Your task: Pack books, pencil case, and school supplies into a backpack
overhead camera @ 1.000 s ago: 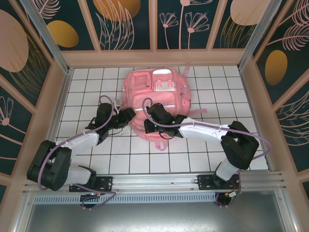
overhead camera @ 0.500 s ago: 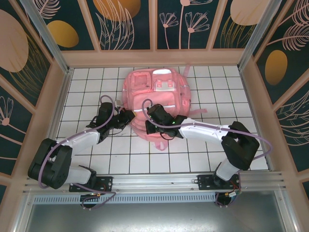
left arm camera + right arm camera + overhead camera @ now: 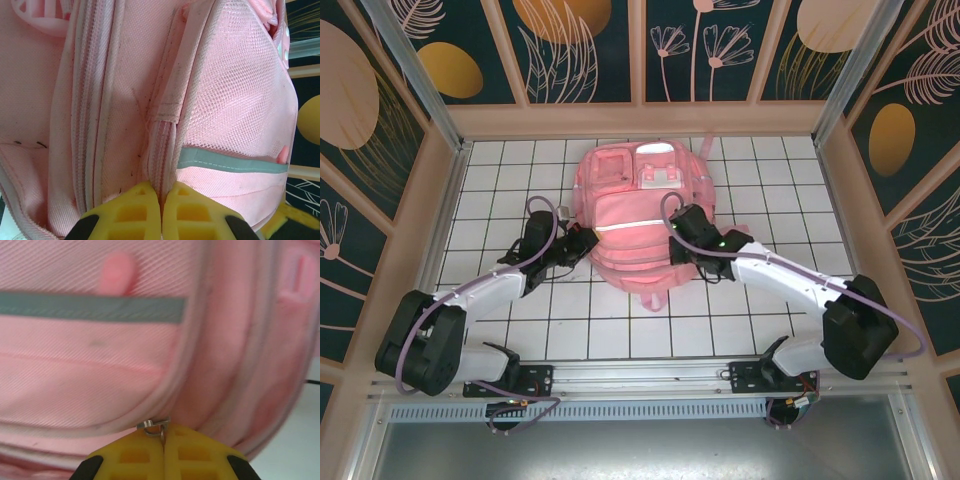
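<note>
While the backpack [image 3: 640, 200] lies at upper centre of the bench [image 3: 500, 170], your left tool [image 3: 161, 195] pinches its side seam [image 3: 162, 145] and your right tool [image 3: 163, 435] clamps a zipper pull [image 3: 154, 425]. Judge loading done and zipping not yet finished.

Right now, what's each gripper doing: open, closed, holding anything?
Left gripper: closed, pinching a backpack seam.
Right gripper: closed on the zipper pull.
</note>
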Action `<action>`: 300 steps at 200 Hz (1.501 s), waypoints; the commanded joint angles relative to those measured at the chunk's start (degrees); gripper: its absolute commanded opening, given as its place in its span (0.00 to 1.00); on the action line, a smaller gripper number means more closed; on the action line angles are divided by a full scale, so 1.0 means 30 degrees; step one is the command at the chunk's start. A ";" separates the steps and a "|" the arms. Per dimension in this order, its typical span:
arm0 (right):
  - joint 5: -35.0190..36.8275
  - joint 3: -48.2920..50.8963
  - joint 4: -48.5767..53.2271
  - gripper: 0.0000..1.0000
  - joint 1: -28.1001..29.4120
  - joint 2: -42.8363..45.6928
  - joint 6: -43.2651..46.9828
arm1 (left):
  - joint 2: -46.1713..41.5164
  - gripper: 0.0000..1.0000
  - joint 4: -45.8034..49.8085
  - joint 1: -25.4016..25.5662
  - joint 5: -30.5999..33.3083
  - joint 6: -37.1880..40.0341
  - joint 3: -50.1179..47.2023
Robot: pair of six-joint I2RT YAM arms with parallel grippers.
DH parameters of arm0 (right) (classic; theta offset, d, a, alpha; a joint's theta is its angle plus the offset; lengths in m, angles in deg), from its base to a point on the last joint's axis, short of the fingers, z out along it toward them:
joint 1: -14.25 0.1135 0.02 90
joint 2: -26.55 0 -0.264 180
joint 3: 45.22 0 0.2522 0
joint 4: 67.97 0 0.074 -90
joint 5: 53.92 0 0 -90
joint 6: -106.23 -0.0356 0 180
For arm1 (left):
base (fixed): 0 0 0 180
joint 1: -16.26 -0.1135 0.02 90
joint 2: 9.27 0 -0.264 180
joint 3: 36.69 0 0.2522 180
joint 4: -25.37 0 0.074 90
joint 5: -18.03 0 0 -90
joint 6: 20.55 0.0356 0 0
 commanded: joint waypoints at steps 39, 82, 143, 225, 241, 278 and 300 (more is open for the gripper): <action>-0.0564 -0.1361 -0.0113 0.00 -0.2687 -0.0109 0.6591 | -0.0125 0.00 0.4520 -0.0351 0.3265 0.4142 0.0885; -0.1304 -0.3201 0.1322 0.00 -0.3463 -0.2090 1.0832 | 0.0105 0.00 0.5384 -0.0366 0.3637 0.6009 0.1265; -0.0954 -0.5337 0.1616 0.00 -0.5104 -0.3767 1.3549 | -0.0154 0.00 0.6142 -0.0366 0.4094 0.8112 0.1578; -0.6114 -0.5244 0.1771 0.04 -0.5697 -0.2392 1.2378 | -0.1277 0.00 0.7247 -0.0364 0.5424 0.8993 0.1754; -0.6221 -0.5897 0.2210 0.13 -0.5700 -0.2580 1.1710 | -0.1467 0.00 0.7327 -0.0366 0.5195 0.8910 0.1801; -0.8581 -0.5079 0.1596 0.49 -0.5656 -0.0838 1.0708 | -0.2163 0.48 0.6327 -0.0366 0.0944 0.8173 0.2401; -0.8185 -0.4037 -0.0204 0.57 -0.5755 0.0896 0.9702 | -0.2676 0.60 0.7319 -0.0365 0.2559 0.7858 0.3123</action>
